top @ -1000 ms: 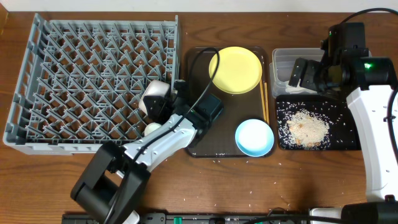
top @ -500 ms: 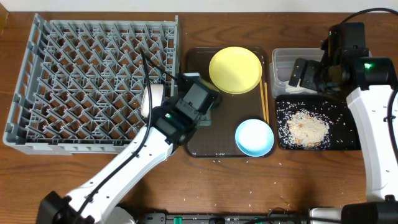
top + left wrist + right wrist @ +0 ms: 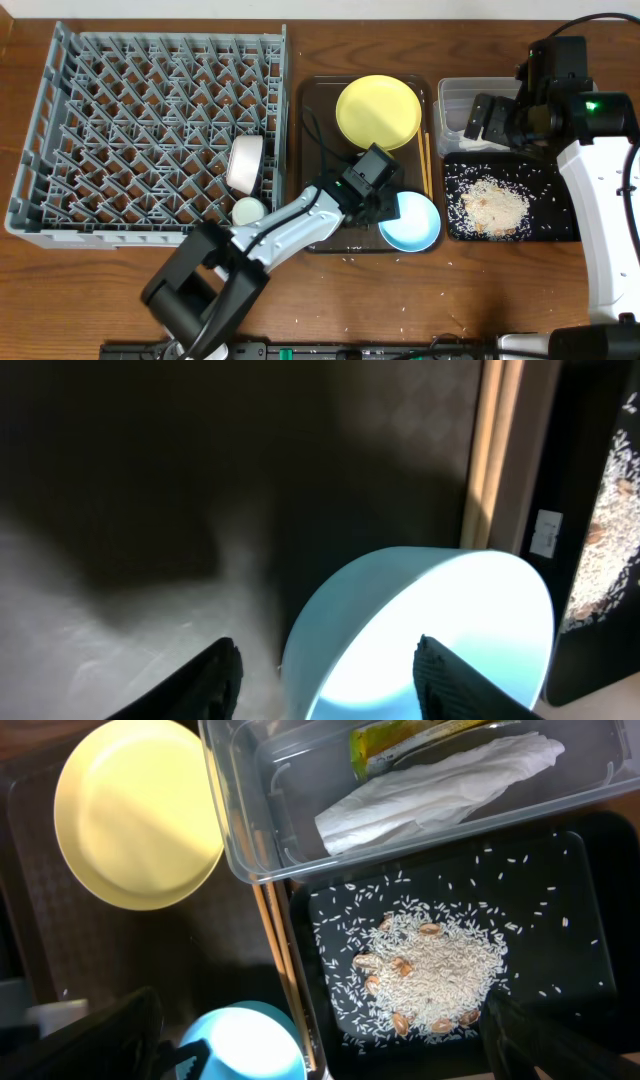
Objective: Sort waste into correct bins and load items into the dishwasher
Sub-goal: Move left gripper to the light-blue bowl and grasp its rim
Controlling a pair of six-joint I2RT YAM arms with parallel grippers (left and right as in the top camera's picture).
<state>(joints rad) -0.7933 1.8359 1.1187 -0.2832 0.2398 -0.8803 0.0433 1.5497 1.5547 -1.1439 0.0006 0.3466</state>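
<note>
Overhead: your left gripper (image 3: 388,203) hangs over the brown tray (image 3: 410,165), at the left rim of the blue dish (image 3: 412,222) and below the yellow plate (image 3: 378,112). A white bowl (image 3: 245,165) and a small cup (image 3: 248,210) sit in the grey rack (image 3: 100,120).

Left wrist: its fingers are part open either side of the dish's rim, gripping nothing.

Right wrist: your right gripper (image 3: 330,1040) is open and empty above the rice (image 3: 430,965) in the black tray (image 3: 585,850). The napkin (image 3: 440,790) and wrapper (image 3: 420,740) lie in the clear tub (image 3: 235,830).
</note>
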